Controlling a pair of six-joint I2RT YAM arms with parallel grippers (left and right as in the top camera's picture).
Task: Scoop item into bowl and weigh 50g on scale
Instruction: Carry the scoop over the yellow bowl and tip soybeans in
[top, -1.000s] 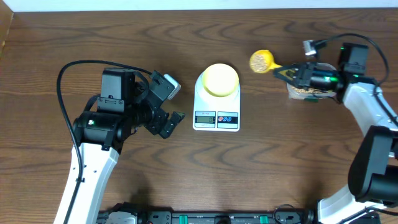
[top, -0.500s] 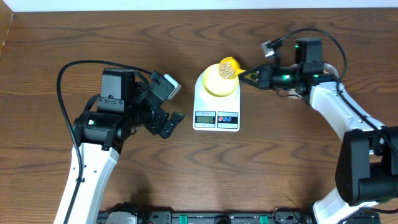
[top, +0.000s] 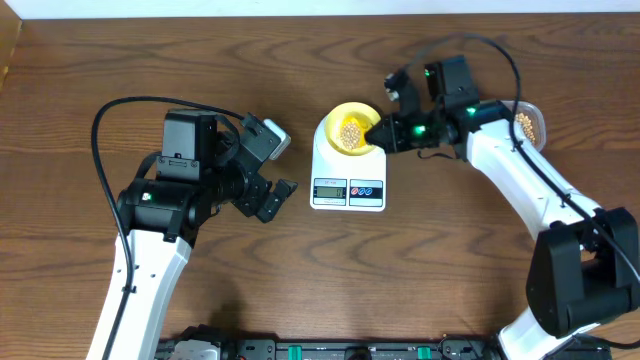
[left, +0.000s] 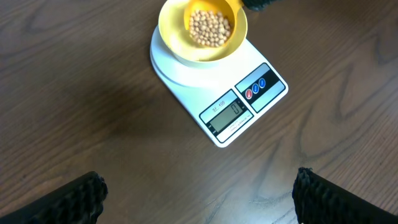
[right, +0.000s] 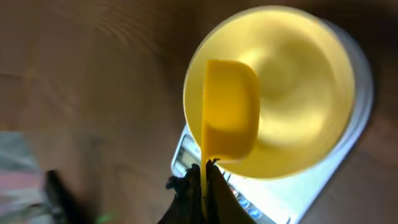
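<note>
The white scale (top: 347, 185) stands mid-table with the pale-yellow bowl (top: 335, 118) on its platform. A heap of tan beans (top: 351, 131) lies in the scoop. My right gripper (top: 382, 131) is at the bowl's right rim, shut on the handle of the yellow scoop (right: 230, 112). The scoop is tipped over the bowl (right: 298, 93), its back to the right wrist camera. My left gripper (top: 275, 196) is open and empty, left of the scale. The left wrist view shows the bowl (left: 171, 37), the beans (left: 209, 28), the scale display (left: 227, 111) and my open fingers (left: 199, 205).
A clear tub (top: 528, 122) holding more beans sits at the right, partly behind my right arm. Cables loop above both arms. The table's far edge runs along the top of the overhead view.
My right arm has carried the bean-filled scoop leftward from near the tub to the bowl and tipped it. The beans still lie in the scoop. The left arm has not moved.
</note>
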